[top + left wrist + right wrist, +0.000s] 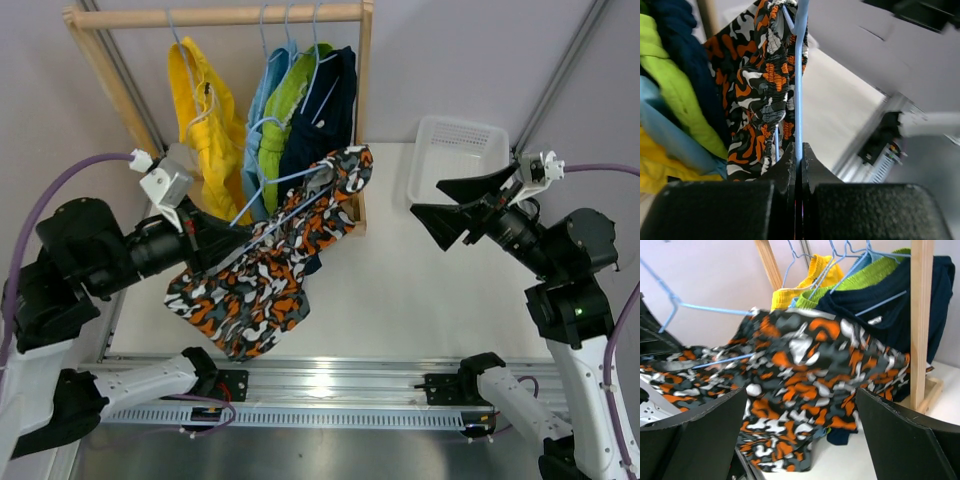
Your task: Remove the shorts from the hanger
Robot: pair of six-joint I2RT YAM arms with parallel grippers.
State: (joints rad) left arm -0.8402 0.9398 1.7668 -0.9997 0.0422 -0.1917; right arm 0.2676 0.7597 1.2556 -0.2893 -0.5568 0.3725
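Four on the wooden rack beyond the left fingers: yellow shorts, light blue shorts, lime green shorts, navy shorts; fifth, patterned shorts, draped over a blue hanger just ahead of those fingers, above the desk; clamped shut on the hanger's wire, left fingers; spread wide, gripping nothing, right fingers, facing the patterned shorts; white basket beside them.

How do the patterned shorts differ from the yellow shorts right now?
The patterned shorts carry an orange-black-white print; the yellow shorts are plain. The patterned pair's hanger is off the rail, pinched in the shut left gripper; the yellow pair's hooks the wooden rail. Patterned hang slanted, spread; yellow hang straight down. Both sit on blue wire hangers.
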